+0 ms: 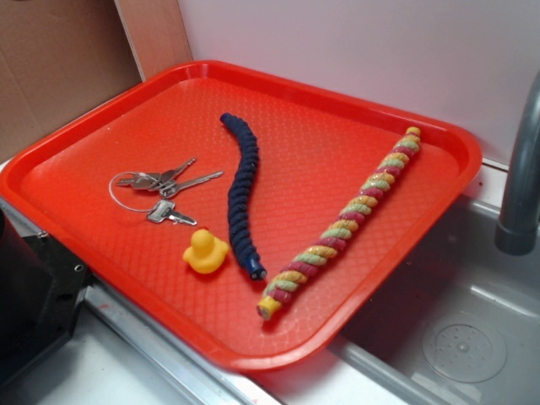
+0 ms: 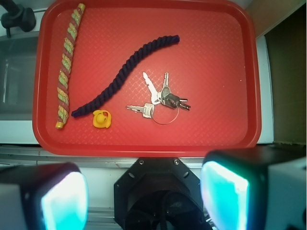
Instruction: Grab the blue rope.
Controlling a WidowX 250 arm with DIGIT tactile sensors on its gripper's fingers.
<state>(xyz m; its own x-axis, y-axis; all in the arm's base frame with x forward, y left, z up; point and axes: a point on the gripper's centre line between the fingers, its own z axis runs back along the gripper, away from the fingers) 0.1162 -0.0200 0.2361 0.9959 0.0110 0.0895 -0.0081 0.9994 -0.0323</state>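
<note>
The blue rope (image 1: 242, 194) (image 2: 125, 74) was laid limp and slightly curved near the middle of the red tray (image 1: 110, 110) (image 2: 225, 129); a yellow rubber duck (image 1: 205, 251) (image 2: 101, 119) sat just beside one end; keys (image 1: 160, 190) (image 2: 163, 99) and a multicoloured rope (image 1: 342, 224) (image 2: 67, 64) flanked it; the gripper (image 2: 144, 191) was held wide open, empty, off the tray.

1. A red tray (image 1: 101, 143) carries everything; it sits partly over a grey sink (image 1: 472, 321).
2. The blue rope (image 1: 243, 196) lies curved near the tray's middle.
3. The striped rope (image 1: 346, 224) lies straight, well apart from it.
4. A yellow duck (image 1: 205, 251) sits just beside the blue rope's near end.
5. Keys (image 1: 160, 190) on a ring lie near the duck.
</note>
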